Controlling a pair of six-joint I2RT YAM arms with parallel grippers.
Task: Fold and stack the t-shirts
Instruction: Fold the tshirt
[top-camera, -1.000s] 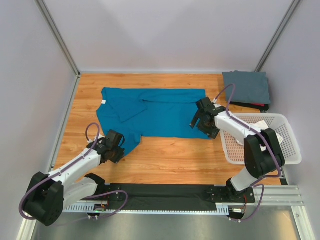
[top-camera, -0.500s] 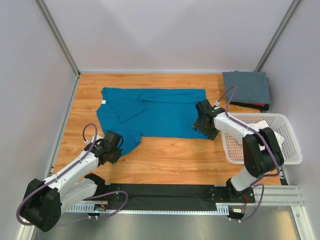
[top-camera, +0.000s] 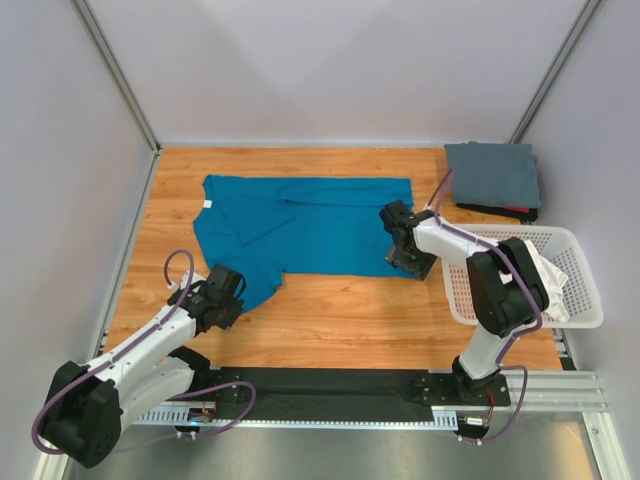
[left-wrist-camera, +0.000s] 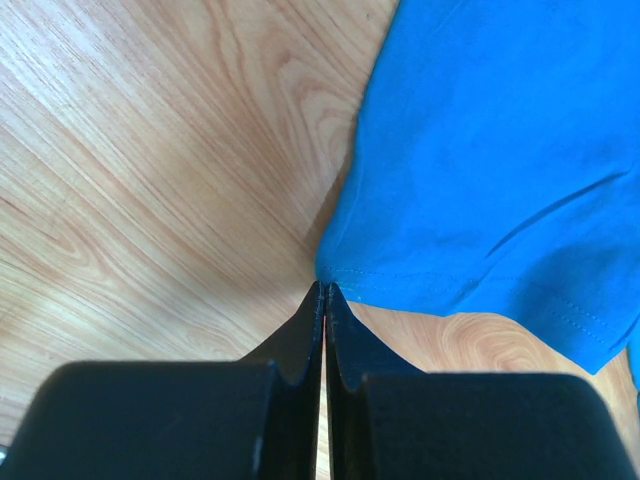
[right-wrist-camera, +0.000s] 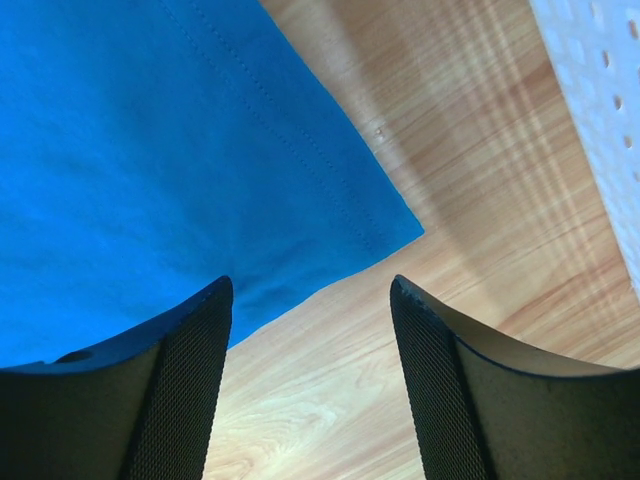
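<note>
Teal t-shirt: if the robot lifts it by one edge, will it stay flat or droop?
Probably floppy: the teal t-shirt lies flat with soft creases, so it would likely drape from wherever it's held. Likely light, since the left tool seems to pinch just its hem. Pushed, it would probably bunch up rather than slide.

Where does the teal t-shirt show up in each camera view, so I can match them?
Top external: teal t-shirt spread mid-table, slightly left of centre.
Left wrist: the shirt fills the upper right.
Right wrist: the shirt fills the upper left.
Shared landmark: the wooden table, bare beside the shirt's hem in all three.
</note>
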